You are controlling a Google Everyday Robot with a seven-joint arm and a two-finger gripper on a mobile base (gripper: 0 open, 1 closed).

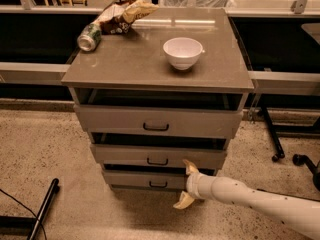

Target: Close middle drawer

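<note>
The middle drawer is the shallow grey-beige front with a small dark bar handle, between the taller top drawer and the narrow bottom drawer. It stands out only a little from the cabinet, with a thin dark gap above it. My gripper comes in from the lower right on a white arm. Its fingers are spread apart and empty. The upper fingertip is at the lower edge of the middle drawer's front, right of the handle. The lower fingertip hangs below the bottom drawer.
On the cabinet top stand a white bowl, a green can on its side and a crumpled snack bag. A dark pole lies on the floor at left. Chair legs with castors are at right.
</note>
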